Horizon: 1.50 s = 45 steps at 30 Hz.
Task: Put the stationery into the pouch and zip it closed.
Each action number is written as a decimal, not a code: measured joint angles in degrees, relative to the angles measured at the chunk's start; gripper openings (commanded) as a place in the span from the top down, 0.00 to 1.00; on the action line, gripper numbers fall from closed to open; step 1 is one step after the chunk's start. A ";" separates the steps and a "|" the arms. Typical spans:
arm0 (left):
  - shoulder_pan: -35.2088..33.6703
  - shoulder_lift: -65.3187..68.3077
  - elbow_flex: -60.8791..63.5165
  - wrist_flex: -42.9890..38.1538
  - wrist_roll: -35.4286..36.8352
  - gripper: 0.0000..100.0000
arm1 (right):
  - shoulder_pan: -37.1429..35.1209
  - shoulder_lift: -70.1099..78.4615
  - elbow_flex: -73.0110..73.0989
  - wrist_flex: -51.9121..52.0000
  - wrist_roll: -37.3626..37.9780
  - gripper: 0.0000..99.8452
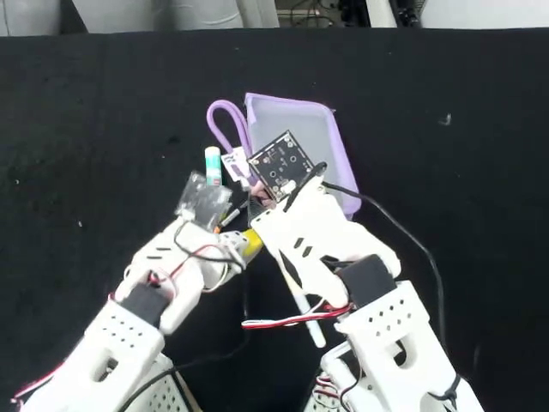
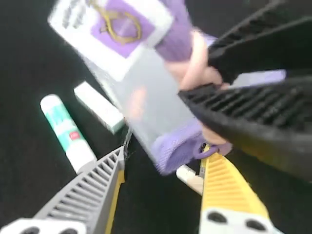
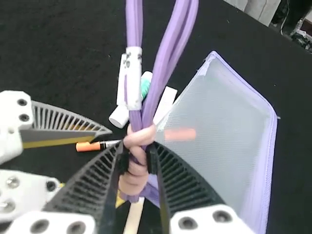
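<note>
A translucent purple pouch (image 1: 300, 142) is held up off the black table, with a pink item (image 3: 180, 134) inside it. My right gripper (image 3: 137, 157) is shut on the base of the pouch's purple strap (image 3: 161, 53), where a pink tab (image 3: 134, 183) sits at the pouch corner. My left gripper (image 2: 165, 155) is open, its grey and yellow fingers on either side of that same corner (image 2: 170, 153). Beside the pouch lie a glue stick (image 2: 66, 134), a white eraser (image 2: 100, 107) and an orange pen (image 3: 92, 145). A white pen (image 1: 304, 309) lies under the right arm.
A white and purple label (image 2: 112, 29) hangs from the strap. The strap loop (image 1: 225, 124) lies to the left of the pouch. Both arms crowd together at the pouch's near left corner. Bare black cloth (image 1: 94, 129) stretches away on both sides.
</note>
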 measured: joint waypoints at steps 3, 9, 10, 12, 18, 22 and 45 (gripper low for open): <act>0.09 -4.31 6.24 -6.33 0.00 0.75 | -0.09 0.00 0.00 0.00 0.00 0.99; 0.00 -5.80 8.26 -8.18 0.00 0.75 | -0.09 0.00 0.00 0.00 0.00 0.99; -0.35 -5.71 8.26 -8.18 0.00 0.75 | -0.09 0.00 0.00 0.00 0.00 0.99; -1.85 -4.13 8.18 -8.44 0.00 0.75 | -0.09 0.00 0.00 0.00 0.00 0.99; -5.27 6.24 7.38 -15.12 0.00 0.75 | -0.09 0.00 0.00 0.00 -0.09 0.99; -5.45 13.89 5.71 -19.34 0.00 0.75 | -0.09 0.00 0.00 0.00 -0.09 0.99; -5.54 20.66 -0.26 -20.75 0.00 0.97 | 4.57 0.00 0.88 0.09 -0.18 0.99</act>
